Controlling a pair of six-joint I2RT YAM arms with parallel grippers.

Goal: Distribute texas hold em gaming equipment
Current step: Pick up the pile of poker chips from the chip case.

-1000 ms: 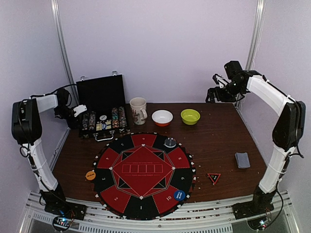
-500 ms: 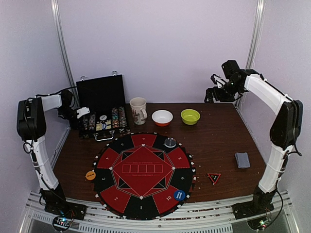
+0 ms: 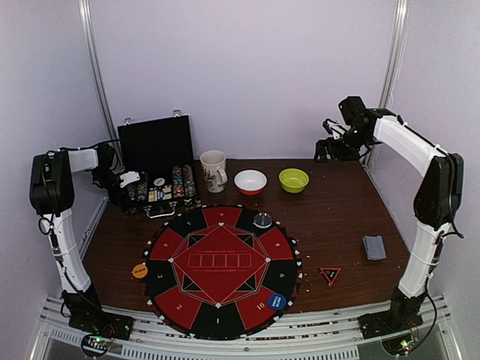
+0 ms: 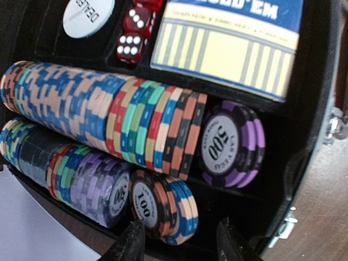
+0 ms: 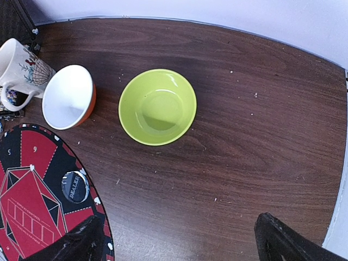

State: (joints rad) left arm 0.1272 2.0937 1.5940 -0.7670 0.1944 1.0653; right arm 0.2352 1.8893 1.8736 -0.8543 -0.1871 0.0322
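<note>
An open black case at the back left holds rows of striped poker chips. My left gripper hangs open over the near row. Its fingers straddle a short orange-and-blue stack faced by a "100" chip and grip nothing. In the top view that gripper is at the case's left end. A card deck, a red-black triangle marker, an orange disc and a blue disc lie around the mat. My right gripper is wide open and empty, high over bare wood.
The round red-and-black mat fills the table's middle, with a dark dealer disc on its far edge. A mug, a white bowl and a green bowl stand behind it. Red dice and a card box sit in the case.
My left gripper has narrowed a little and shifted closer over the chips in the case. The right arm has drifted slightly left, still open.
</note>
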